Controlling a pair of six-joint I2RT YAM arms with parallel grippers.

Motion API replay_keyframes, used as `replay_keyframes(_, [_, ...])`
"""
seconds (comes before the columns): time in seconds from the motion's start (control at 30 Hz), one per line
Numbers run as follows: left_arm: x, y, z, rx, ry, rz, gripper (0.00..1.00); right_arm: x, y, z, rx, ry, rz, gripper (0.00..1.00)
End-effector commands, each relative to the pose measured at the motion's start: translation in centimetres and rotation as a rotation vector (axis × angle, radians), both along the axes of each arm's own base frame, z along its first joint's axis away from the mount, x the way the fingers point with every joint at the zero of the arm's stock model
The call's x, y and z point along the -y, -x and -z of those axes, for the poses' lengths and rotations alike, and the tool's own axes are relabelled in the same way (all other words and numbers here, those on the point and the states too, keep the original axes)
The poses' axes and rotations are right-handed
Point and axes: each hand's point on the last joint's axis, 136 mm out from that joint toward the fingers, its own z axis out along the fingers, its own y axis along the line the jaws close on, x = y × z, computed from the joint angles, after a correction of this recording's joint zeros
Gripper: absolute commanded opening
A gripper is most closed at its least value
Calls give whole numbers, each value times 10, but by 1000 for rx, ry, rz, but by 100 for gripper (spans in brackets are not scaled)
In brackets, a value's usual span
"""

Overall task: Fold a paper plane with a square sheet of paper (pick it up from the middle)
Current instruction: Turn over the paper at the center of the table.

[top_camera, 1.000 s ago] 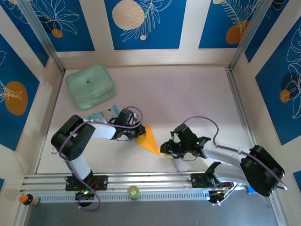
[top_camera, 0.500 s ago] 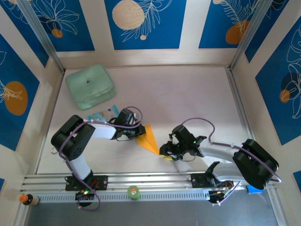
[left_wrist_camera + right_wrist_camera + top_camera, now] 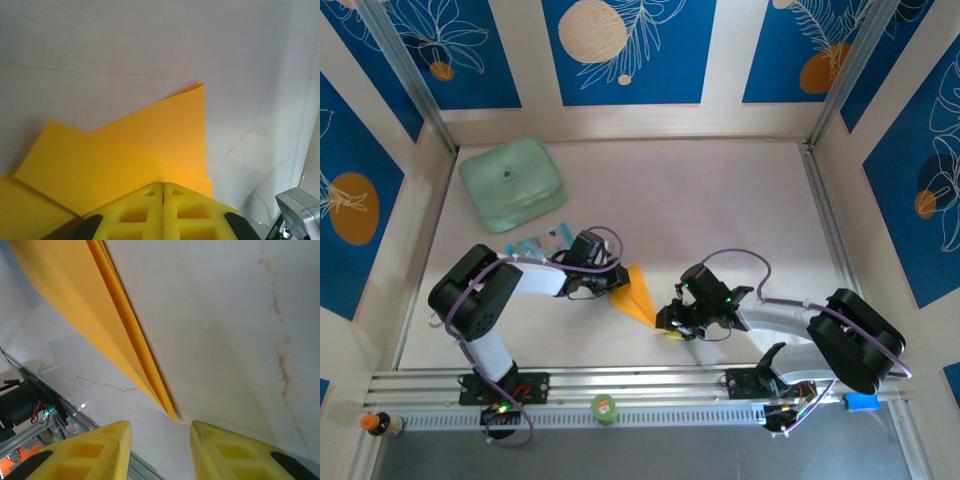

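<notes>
**A:** How far along is the fold?

**B:** Well along, I'd judge. The paper plane (image 3: 640, 297) lies flat on the surface (image 3: 720, 200) between the 2 arms. It is already a narrow orange-yellow dart, with no square outline left. Its wide end is toward the left arm and its point toward the right arm.

**A:** And the left end effector (image 3: 617, 284)?

**B:** Its fingers are fully together over the wide end. In the left wrist view they meet right at the paper's edge, with 2 overlapping flaps spread ahead of them. It looks to be pressing the paper down, not pinching it, though I can't tell that for certain.

**A:** The right one?

**B:** The right end effector (image 3: 160, 445) has a narrow gap between its fingers and holds nothing. The dart's sharp tip sits just ahead of that gap, with several stacked layers running up from it.

**A:** So what's left?

**B:** Probably sharpening the creases, then the wings. Everything lies flat, so I'd guess they have yet to be opened out. Whether every fold is in, I can't tell from these views.
</notes>
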Motion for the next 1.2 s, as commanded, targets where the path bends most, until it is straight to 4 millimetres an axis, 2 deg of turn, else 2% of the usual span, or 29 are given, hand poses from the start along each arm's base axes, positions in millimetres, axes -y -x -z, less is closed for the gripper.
replay_keyframes(0.0, [-17,11,19,-61,-66,-32,3,-9,-4,-5,3,-8,-8,37])
replay_keyframes(0.37, [-16,10,19,-63,-63,-34,3,-12,-9,-4,8,10,1,37])
replay_keyframes(0.67, [-15,9,18,-64,-61,-33,3,-21,-23,-20,84,-130,23,37])
replay_keyframes(0.97, [-14,9,16,-64,-58,-28,3,-26,-28,-23,102,-168,-12,37])
replay_keyframes(1.17, [-13,9,14,-64,-56,-25,3,-23,-29,-17,107,-157,-11,32])
